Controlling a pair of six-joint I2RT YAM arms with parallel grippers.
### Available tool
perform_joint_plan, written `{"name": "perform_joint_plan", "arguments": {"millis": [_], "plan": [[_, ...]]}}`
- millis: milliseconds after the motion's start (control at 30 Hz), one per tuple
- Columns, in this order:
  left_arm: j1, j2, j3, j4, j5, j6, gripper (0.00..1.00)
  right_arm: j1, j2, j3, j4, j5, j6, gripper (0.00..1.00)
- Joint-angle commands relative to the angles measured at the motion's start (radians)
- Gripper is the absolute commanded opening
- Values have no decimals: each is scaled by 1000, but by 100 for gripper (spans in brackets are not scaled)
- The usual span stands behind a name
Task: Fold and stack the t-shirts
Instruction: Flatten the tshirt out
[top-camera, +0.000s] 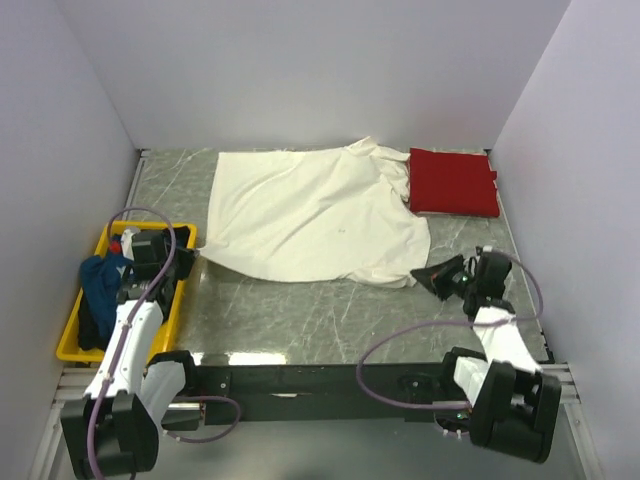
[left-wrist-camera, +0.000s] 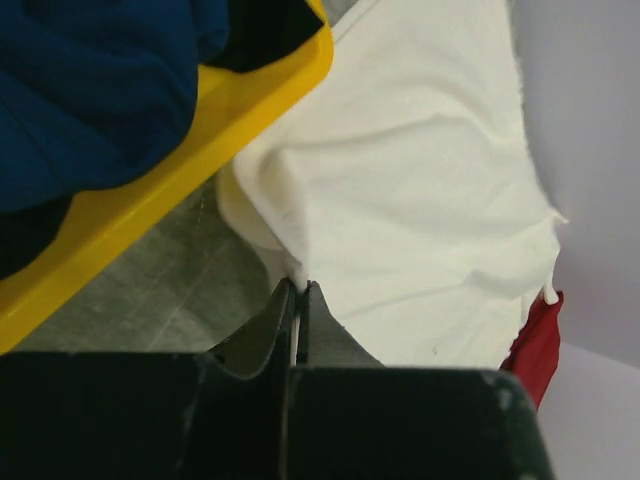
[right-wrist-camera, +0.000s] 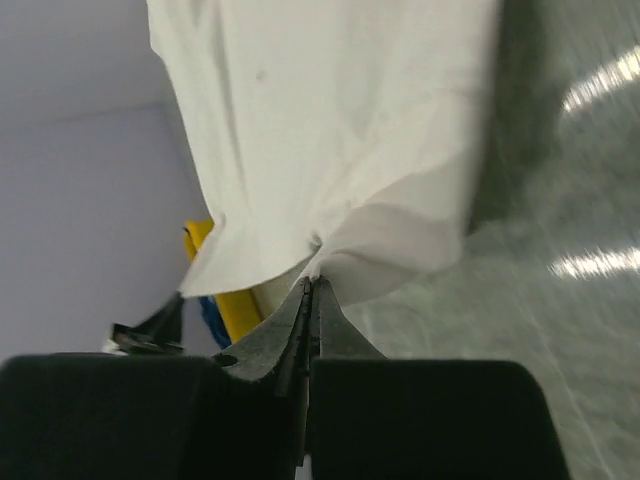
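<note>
The left tool (left-wrist-camera: 298, 292) and right tool (right-wrist-camera: 310, 285) each pinch a corner of the rumpled, soft cream-white t-shirt (top-camera: 310, 215).

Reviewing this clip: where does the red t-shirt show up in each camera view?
Top external: the red t-shirt lies folded, upper right of centre.
Left wrist: the red t-shirt is a sliver at the lower right, past the pale cloth's edge.
Right wrist: not in it.
Shared landmark: the cream-white t-shirt, which shows in all three views.
</note>
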Motion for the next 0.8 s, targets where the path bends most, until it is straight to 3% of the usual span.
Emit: {"name": "perform_joint_plan", "arguments": {"millis": [0,200,400,500,700,767], "plan": [[1,-78,18,-11,-133,-16,1,12,-151,-57,-90,20,-152,0],[0,-87,38,-102,-164,-4,1,11,-375,-185,-316,77,-186,0],[0,-141,39,-169,-199,4,1,9,-570,-117,-554,163,-223,0],[-2,-164,35,-195,-216,4,1,9,-575,-36,-629,241,-257,1],[-2,-178,-10,-208,-236,-2,1,9,-498,-4,-589,214,-287,0],[0,-173,-22,-198,-226,-2,1,9,-483,13,-588,237,-306,23]]}}
